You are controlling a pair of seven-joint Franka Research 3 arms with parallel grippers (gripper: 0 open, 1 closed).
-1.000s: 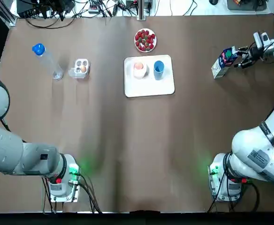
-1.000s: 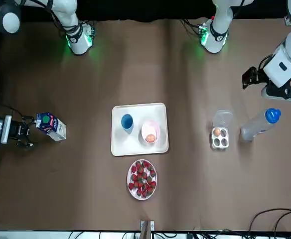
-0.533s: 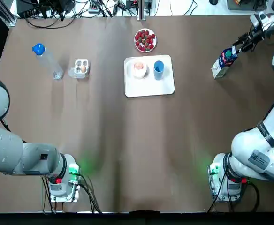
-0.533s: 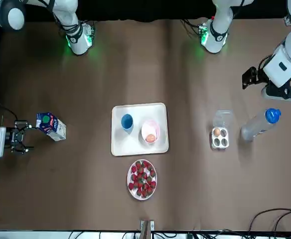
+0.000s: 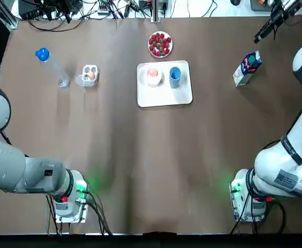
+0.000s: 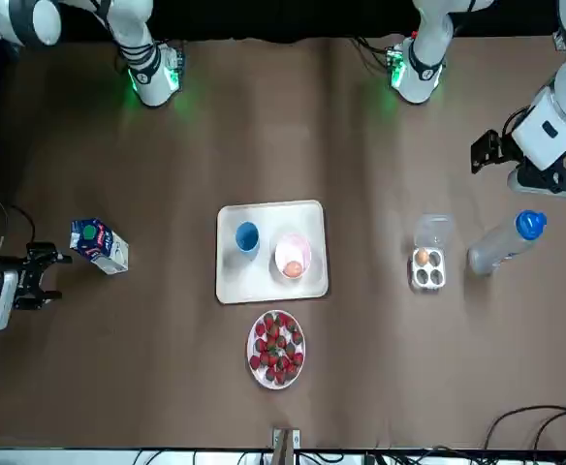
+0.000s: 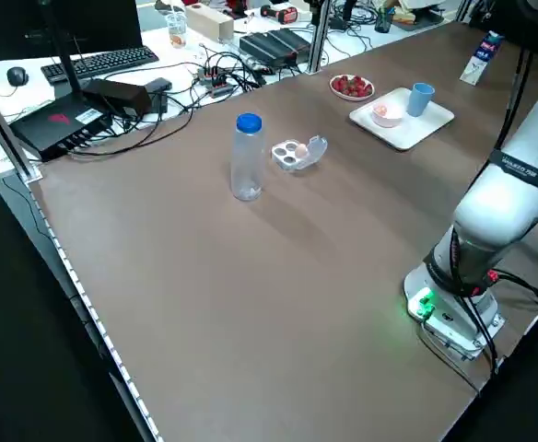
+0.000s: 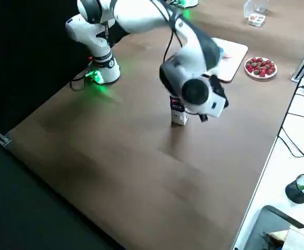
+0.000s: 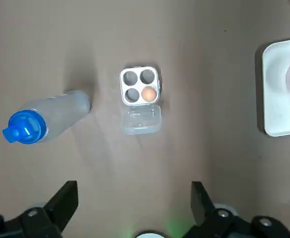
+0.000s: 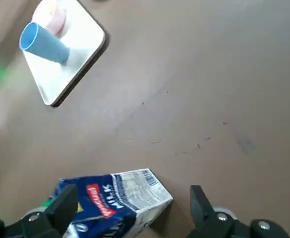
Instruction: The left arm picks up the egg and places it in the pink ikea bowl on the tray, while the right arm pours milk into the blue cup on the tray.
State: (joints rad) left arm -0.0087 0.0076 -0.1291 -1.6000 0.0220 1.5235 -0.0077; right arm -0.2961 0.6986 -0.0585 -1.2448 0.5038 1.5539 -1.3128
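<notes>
The milk carton [image 5: 247,68] stands upright on the table, right of the white tray [image 5: 164,97]. My right gripper [image 5: 257,38] hangs open beyond it, near the far right corner, holding nothing; its wrist view looks down on the carton [image 10: 115,198]. On the tray sit the blue cup [image 5: 175,75] and the pink bowl [image 5: 153,78], which holds an egg [image 5: 152,72]. Another egg [image 5: 91,76] lies in the small clear egg box [image 5: 88,76]. My left gripper [image 9: 133,196] is open high above that box [image 9: 140,87], with nothing between its fingers.
A clear water bottle with a blue cap [image 5: 51,67] stands left of the egg box. A plate of strawberries [image 5: 160,44] sits just beyond the tray. Cables and equipment line the table's far edge.
My right gripper has drawn back from the milk carton, up and toward the far right corner. The carton stays where it stood. The left arm has not moved.
</notes>
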